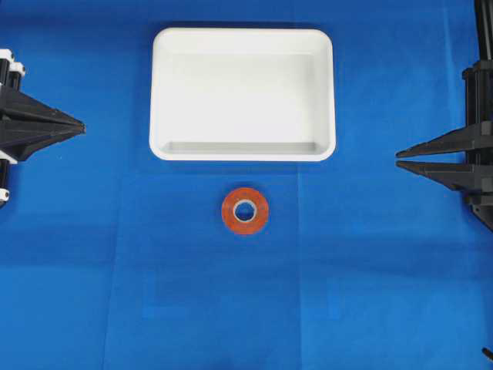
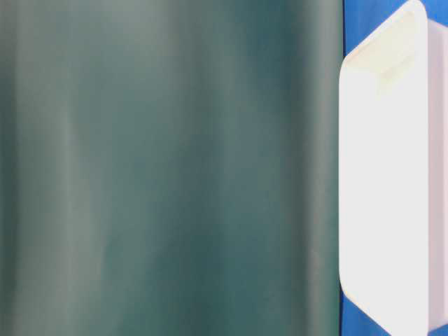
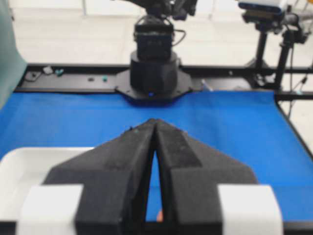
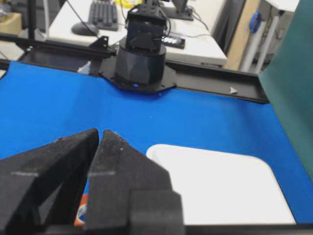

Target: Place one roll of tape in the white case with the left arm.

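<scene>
The roll of tape (image 1: 245, 211) is a small orange-red ring lying flat on the blue cloth, just in front of the white case (image 1: 165, 92). The case is empty. My left gripper (image 1: 81, 126) is shut and empty at the far left, level with the case and well away from the tape. In the left wrist view its tips (image 3: 154, 121) meet, and a sliver of the tape (image 3: 159, 215) shows through the gap behind them. My right gripper (image 1: 398, 159) is at the far right, its jaws a narrow gap apart and empty. The right wrist view shows it (image 4: 99, 131) with the tape (image 4: 82, 213) and the case (image 4: 220, 186).
A dark green curtain (image 2: 168, 168) fills most of the table-level view, with the case's rim (image 2: 350, 175) at the right. The arm bases (image 3: 154, 73) (image 4: 139, 63) stand at the table's ends. Black frame rails (image 4: 215, 81) border the blue cloth.
</scene>
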{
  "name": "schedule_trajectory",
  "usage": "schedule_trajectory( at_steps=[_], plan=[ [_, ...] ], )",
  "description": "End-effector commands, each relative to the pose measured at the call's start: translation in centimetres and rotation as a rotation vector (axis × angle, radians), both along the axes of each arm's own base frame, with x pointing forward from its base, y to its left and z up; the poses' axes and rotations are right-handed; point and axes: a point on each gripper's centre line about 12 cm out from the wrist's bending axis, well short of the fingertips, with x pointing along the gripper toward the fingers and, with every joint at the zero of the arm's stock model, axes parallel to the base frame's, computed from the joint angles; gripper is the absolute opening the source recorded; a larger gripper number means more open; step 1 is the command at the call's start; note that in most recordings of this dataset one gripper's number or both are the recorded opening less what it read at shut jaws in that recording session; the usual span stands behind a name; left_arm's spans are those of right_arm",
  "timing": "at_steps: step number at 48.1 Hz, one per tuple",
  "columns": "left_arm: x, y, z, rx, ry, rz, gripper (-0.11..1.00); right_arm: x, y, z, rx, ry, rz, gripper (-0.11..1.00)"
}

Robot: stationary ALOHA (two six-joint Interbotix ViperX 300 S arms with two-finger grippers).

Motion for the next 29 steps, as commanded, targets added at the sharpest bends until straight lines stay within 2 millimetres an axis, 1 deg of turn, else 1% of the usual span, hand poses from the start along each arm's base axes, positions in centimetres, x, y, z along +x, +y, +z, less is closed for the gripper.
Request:
schedule_trajectory(
  at_steps=[1,3,6,9,14,18,23,29],
  plan=[
    [0.2,-0.5,0.1,0.023,0.008,-0.026,0.0,0.4,-0.3,1.5,-0.014,-0.034,-0.015,0.0],
    [0.2,-0.6,0.1,0.015,0.011,-0.034,0.0,0.4,-0.3,1.4,-0.017,-0.021,-0.015,-0.01],
    [0.2,-1.0,0.2,0.012,0.004,-0.051,0.0,0.6,-0.3,1.4,-0.018,-0.008,-0.015,-0.07],
    [0.3,-1.5,0.3,0.011,-0.008,-0.077,0.0,0.7,-0.3,1.4,-0.018,0.0,-0.016,-0.1],
    [0.2,-2.3,0.6,0.01,-0.036,-0.117,0.0,0.8,-0.3,1.2,-0.018,0.019,-0.015,-0.11],
    [0.4,-2.7,0.5,0.011,-0.037,-0.137,0.0,0.9,-0.3,0.8,-0.016,0.037,-0.016,-0.11],
    [1.3,-3.0,-0.1,0.011,-0.028,-0.146,0.0,1.1,-0.4,0.6,-0.016,0.046,-0.019,-0.11],
    [3.0,-3.5,-0.7,0.008,-0.03,-0.156,0.01,1.2,-0.4,0.6,-0.015,0.051,-0.019,-0.11]
  ],
)
